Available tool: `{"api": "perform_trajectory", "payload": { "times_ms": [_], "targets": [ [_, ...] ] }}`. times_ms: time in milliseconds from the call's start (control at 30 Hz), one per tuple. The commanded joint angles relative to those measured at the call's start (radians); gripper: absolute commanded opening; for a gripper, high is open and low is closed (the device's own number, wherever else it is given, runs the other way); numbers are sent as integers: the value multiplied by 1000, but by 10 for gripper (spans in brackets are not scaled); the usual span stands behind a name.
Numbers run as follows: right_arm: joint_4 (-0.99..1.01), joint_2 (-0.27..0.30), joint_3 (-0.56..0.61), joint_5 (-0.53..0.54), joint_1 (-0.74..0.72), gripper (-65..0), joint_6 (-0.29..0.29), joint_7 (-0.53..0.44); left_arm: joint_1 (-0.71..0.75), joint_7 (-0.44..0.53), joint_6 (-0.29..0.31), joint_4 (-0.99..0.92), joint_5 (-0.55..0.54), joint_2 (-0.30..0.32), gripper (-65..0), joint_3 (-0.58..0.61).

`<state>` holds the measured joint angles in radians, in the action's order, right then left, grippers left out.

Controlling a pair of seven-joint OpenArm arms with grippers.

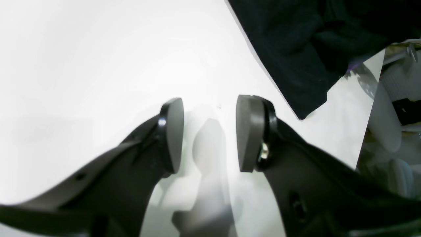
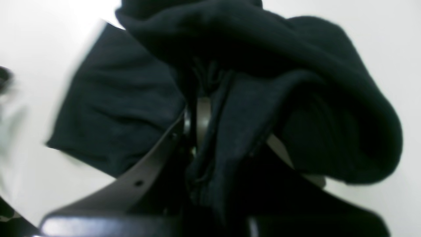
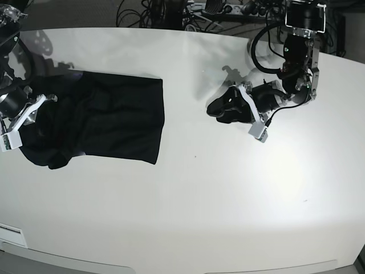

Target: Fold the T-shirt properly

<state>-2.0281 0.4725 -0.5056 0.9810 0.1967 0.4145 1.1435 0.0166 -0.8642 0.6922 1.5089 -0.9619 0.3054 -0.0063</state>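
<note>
Two arms at work: right gripper [image 2: 210, 131] at base view's left edge clenched on T-shirt [image 3: 108, 117] bunched cloth, presumably to carry a fold across, left gripper [image 1: 209, 133] released, parked over bare table [image 3: 228, 194] right of centre.

White table [image 3: 188, 200] — broad, curved front edge, tangle of dark cables [image 3: 188, 14] beyond its far edge

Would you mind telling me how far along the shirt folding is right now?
Partly done: the black cloth T-shirt lies on the white table as a rough rectangle. In hand: the right gripper clamps bunched fabric at its edge. The left gripper is open over bare table. Tidy final folds remain.
</note>
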Motion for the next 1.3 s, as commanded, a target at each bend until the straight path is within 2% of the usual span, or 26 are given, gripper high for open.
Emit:
{"api": "perform_trajectory", "payload": {
  "times_ms": [0,133,300,500,600,700,833,867,900,967,1100,1133,1167,1233,1267],
  "targets": [
    [-25,-1,-7,42,-12,-650,10,-21,-13,18,6,15,-27,8,-371,-3],
    [-40,-92,-6,127,-28,-650,51,-16,-11,19,6,15,-39,8,-371,-1],
    [-39,-242,-5,122,-66,-650,88,-17,-10,17,6,14,-39,8,-371,8],
    [-34,-388,-5,117,-78,-650,151,-24,-11,18,6,14,-39,8,-371,8],
    [-29,-448,-4,118,-78,-650,187,-24,-11,18,6,14,-39,8,-371,8],
    [-29,-481,36,119,-78,-643,192,-27,-11,18,6,14,-39,8,-371,8],
    [-29,-492,169,121,-80,-252,204,-63,-11,18,6,14,-46,8,-371,8],
    [-30,-492,209,128,-82,-199,242,-60,-11,18,6,14,-45,8,-371,8],
    [-30,-491,251,149,-84,-182,284,-50,-11,18,6,14,-45,8,-371,8],
    [-30,-489,330,194,-94,-183,284,-24,-11,19,6,14,-46,8,-371,8],
    [-30,-489,417,191,-137,-197,284,12,-11,19,6,14,-46,8,-374,8],
    [-30,-489,421,189,-146,-239,284,19,-11,18,6,14,-46,8,-393,8],
    [-30,-489,420,182,-156,-320,284,21,-11,18,6,14,-46,8,-439,8],
    [-30,-489,417,98,-177,-586,284,18,-11,18,6,14,-46,10,-624,8],
    [-30,-489,414,38,-185,-650,284,4,-11,18,6,14,-46,11,-650,8]
  ]
}}
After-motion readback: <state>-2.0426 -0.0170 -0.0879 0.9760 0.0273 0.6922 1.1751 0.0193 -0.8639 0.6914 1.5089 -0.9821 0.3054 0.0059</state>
